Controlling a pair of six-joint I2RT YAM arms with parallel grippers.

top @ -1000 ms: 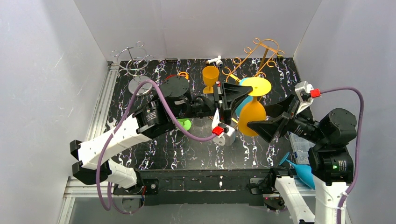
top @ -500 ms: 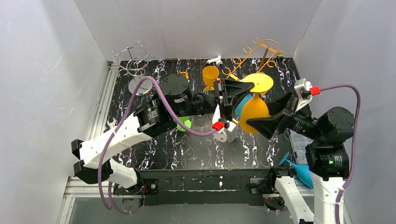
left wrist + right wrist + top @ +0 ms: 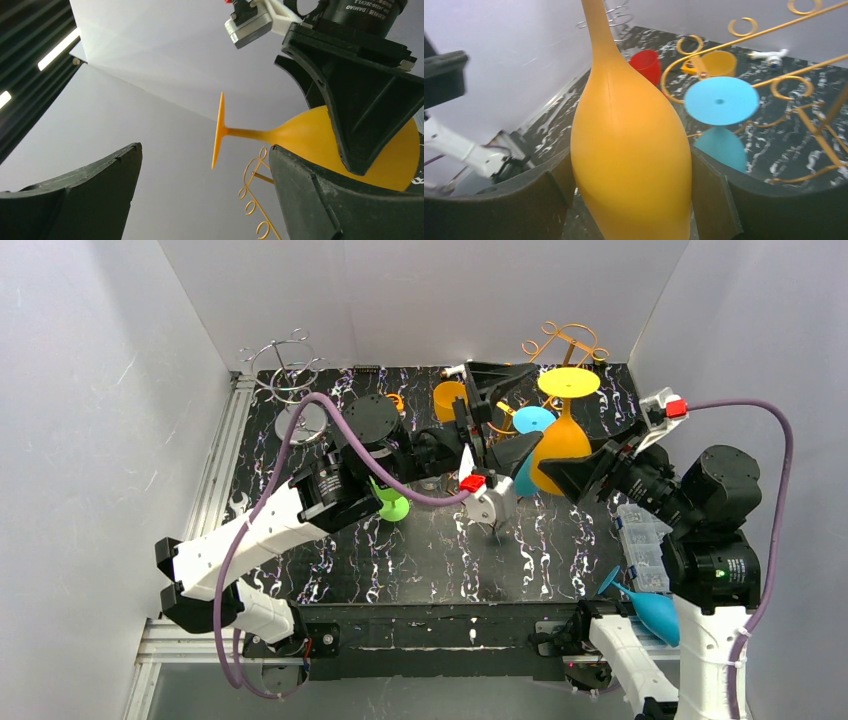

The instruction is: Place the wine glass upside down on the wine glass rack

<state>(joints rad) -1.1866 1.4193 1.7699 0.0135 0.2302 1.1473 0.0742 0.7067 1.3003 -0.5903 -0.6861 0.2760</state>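
Left gripper [image 3: 497, 412] newly agape; wine glass [image 3: 631, 150] (inverted) seemingly within right gripper's [image 3: 631, 200] clasp

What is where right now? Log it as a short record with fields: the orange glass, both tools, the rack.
orange wine glass: upside down, foot up, held off the table
right tool: shut on the glass's bowl, a finger on each side
left tool: open, fingers wide apart, not gripping the glass
gold rack: back right, beyond the glass
blue wine glass: foot up, at the gold rack
task state: orange glass not yet on the rack
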